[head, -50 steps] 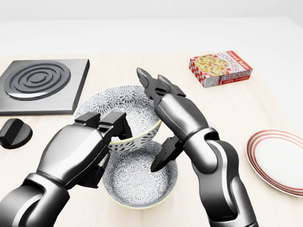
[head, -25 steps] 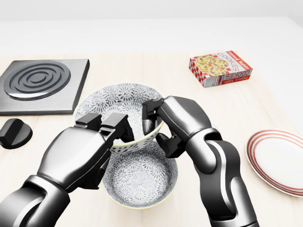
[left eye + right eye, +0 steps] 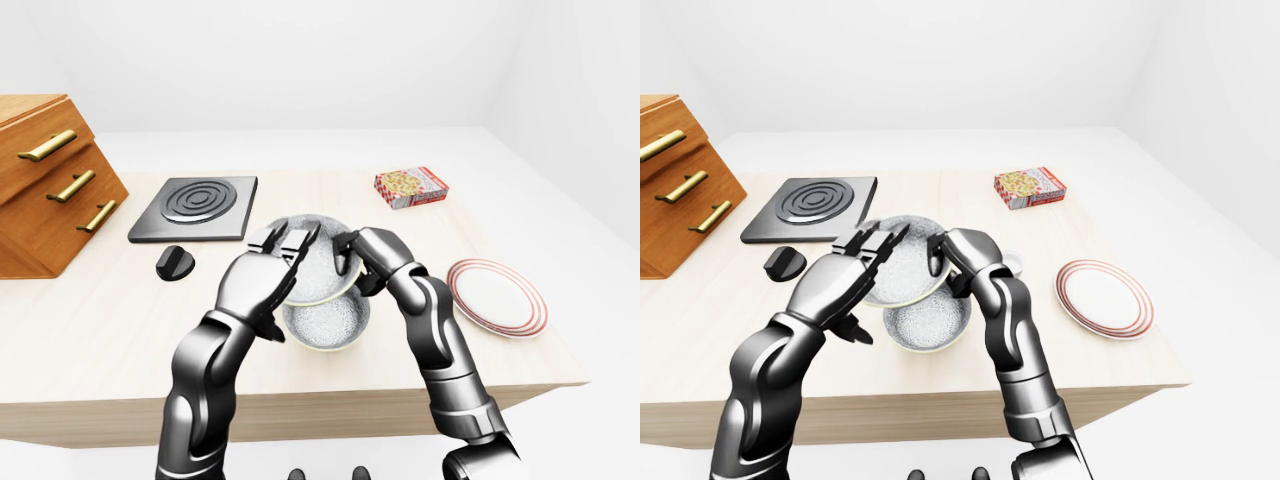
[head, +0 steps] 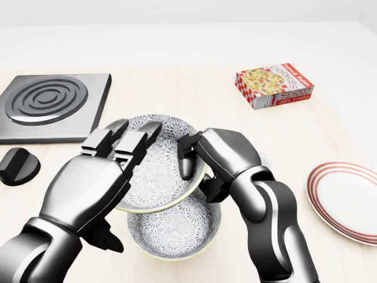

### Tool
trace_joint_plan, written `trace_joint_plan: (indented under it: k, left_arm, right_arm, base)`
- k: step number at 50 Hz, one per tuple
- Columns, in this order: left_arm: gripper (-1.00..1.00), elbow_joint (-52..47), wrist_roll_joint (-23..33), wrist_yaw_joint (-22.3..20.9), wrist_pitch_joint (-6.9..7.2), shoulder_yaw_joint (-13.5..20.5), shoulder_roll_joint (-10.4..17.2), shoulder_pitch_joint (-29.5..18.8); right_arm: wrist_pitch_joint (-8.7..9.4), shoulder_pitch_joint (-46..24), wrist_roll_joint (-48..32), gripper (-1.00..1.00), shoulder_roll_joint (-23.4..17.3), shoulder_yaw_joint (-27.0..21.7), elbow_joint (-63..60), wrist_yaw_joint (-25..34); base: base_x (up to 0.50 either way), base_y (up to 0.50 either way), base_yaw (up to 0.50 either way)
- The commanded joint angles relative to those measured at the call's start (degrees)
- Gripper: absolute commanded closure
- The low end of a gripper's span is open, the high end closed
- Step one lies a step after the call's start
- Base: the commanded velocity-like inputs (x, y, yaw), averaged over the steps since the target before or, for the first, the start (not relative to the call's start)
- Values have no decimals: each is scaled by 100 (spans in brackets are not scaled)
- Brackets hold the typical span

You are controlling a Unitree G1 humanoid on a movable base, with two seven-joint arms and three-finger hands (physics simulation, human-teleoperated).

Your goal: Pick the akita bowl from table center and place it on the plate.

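pale wooden table (image 3: 100, 330) in white room.

"COOKIES" on the box (image 4: 274, 86) (smaller print perhaps illegible)

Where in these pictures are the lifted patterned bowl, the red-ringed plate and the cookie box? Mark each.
lifted bowl (image 4: 158, 171), head view, on its patterned inside
plate (image 4: 347, 200), head view, on its white middle
cookie box (image 4: 274, 84), head view, on its printed top face
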Motion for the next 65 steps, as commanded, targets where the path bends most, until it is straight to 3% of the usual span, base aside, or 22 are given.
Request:
trace_joint_plan:
  k: [1, 12, 19, 25, 30, 31, 32, 36, 39, 42, 45, 55, 65]
  left_arm:
    - [-100, 158, -8, 67, 0, 138, 53, -94]
    - [-100, -122, -378, -267, 0, 371, 128, -528]
    - [-100, -28, -651, -263, 0, 603, 298, -835]
    - [-100, 93, -964, -150, 461, 900, 512, -1012]
    - [-100, 36, -1119, -118, 766, 941, 567, -1012]
    - [-100, 26, -1241, -142, 925, 959, 509, -1010]
    - [-100, 27, -1319, -127, 1000, 959, 504, -1011]
    - [-100, 930, -1901, 414, 1000, 1124, 722, -1386]
    - [-100, 742, -2361, 358, 1000, 1134, 628, -1264]
    - [-100, 712, -2655, 594, 1000, 1170, 606, -1169]
    - [-100, 1175, -2939, 943, 1000, 1182, 764, -1350]
    - [-100, 1723, -3334, 1475, 1000, 1068, 725, -1332]
    - [-100, 1299, -3381, 1541, 1000, 963, 552, -1005]
  right_arm:
    - [0, -26, 475, 100, 5, -40, -18, -130]
    - [0, -140, 468, 100, -78, -107, -90, 11]
    - [0, -272, 525, 100, -234, -279, -77, 48]
    - [0, -404, 685, 100, -526, -529, -89, 79]
    - [0, -350, 760, 100, -695, -661, -197, 62]
    - [0, -311, 811, 100, -720, -696, -261, 74]
    - [0, -286, 813, 100, -735, -717, -297, 58]
    - [0, -105, 850, 100, -886, -836, -534, 105]
    - [0, 7, 843, 100, -970, -913, -687, 135]
    - [0, 171, 858, 100, -1039, -1017, -814, 120]
    - [0, 294, 884, 100, -1077, -1092, -934, 106]
    - [0, 747, 1100, 100, -1313, -1561, -1341, 13]
    - [0, 1269, 1559, 100, -1492, -2095, -1362, -308]
  base:
    - [0, 0, 0]
    - [0, 0, 0]
    - [0, 0, 0]
    - [0, 0, 0]
    - [0, 0, 0]
    - [0, 0, 0]
    - [0, 0, 0]
    - [0, 0, 0]
    - [0, 0, 0]
    - [0, 0, 0]
    - [0, 0, 0]
    - [0, 0, 0]
    - [0, 0, 0]
